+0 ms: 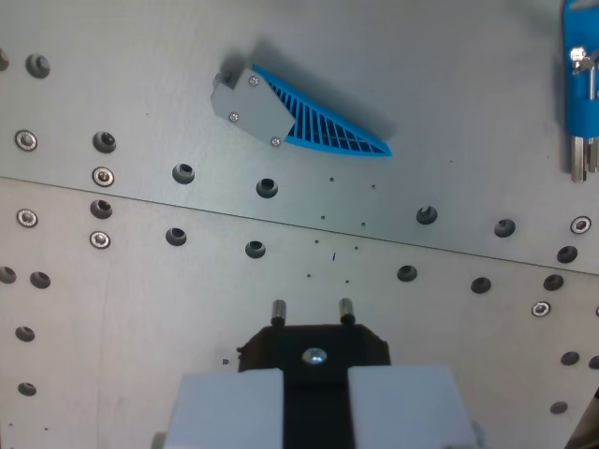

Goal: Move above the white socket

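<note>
Claw holding a black plug over a metal plate; no white socket can be seen.

The claw [315, 398] sits at the bottom middle of the wrist view, its two pale fingers [229, 407] pinching a black plug [315, 354] whose two metal pins [278, 311] point up the picture. Below lies a grey metal plate [449, 94] dotted with screw holes and crossed by a slanting seam. A grey and blue ribbed part [299, 112] lies near the plate's top middle. A blue piece [580, 65] shows at the top right corner.
</note>
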`<state>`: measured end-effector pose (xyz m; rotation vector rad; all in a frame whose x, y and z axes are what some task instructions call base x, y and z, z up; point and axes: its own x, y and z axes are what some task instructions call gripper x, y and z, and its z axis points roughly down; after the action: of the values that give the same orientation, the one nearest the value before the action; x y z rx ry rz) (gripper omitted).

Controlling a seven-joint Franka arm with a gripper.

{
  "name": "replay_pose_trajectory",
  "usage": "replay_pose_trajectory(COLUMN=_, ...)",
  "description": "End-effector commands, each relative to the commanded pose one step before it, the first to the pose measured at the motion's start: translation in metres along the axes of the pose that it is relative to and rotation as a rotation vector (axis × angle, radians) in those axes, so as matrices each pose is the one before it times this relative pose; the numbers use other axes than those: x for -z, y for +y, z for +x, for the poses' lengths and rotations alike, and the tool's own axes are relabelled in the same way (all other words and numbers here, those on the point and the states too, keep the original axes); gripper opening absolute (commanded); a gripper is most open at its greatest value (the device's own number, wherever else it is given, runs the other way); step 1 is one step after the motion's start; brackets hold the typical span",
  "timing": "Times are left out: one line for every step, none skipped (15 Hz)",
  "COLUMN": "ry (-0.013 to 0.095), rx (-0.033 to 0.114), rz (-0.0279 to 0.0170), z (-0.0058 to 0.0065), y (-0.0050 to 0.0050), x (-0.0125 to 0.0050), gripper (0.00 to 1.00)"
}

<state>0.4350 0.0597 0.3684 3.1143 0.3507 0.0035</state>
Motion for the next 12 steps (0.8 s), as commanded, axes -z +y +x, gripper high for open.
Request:
replay_pose_trajectory(ry=0.0016, rx=0.0, rz=-0.00013, z=-0.00016, y=-0.00002, x=0.00064, gripper=0.0)
replay_pose_trajectory(ry=-0.0002, rx=0.0, rz=0.00021, z=0.0, y=0.0, x=0.0, gripper=0.0)
replay_pose_trajectory(ry=0.0002, rx=-0.0003, rz=0.00019, z=0.00001, y=0.0, x=-0.00002, gripper=0.0)
replay_pose_trajectory(ry=0.0001, rx=0.0, rz=0.00013, z=0.00003, y=-0.00001, x=-0.00007, gripper=0.0)
replay_pose_trajectory(ry=0.0001, rx=-0.0006, rz=0.00008, z=0.00006, y=-0.00001, x=-0.00015, gripper=0.0)
replay_pose_trajectory(ry=-0.0006, rx=-0.0009, rz=0.00019, z=0.0001, y=-0.00002, x=-0.00026, gripper=0.0)
replay_pose_trajectory(ry=0.0001, rx=-0.0008, rz=0.00012, z=0.00016, y=-0.00004, x=-0.00041, gripper=0.0)
replay_pose_trajectory(ry=-0.0001, rx=-0.0015, rz=0.00008, z=0.00023, y=-0.00006, x=-0.00059, gripper=0.0)
replay_pose_trajectory(ry=0.0012, rx=-0.0016, rz=-0.00012, z=0.00032, y=-0.00008, x=-0.0008, gripper=0.0)
replay_pose_trajectory(ry=0.0013, rx=-0.0017, rz=-0.00006, z=0.00043, y=-0.0001, x=-0.00104, gripper=0.0)
replay_pose_trajectory(ry=0.0019, rx=-0.0021, rz=-0.00002, z=0.00054, y=-0.00013, x=-0.0013, gripper=0.0)
replay_pose_trajectory(ry=0.0029, rx=-0.0023, rz=-0.00028, z=0.00067, y=-0.00017, x=-0.00158, gripper=0.0)
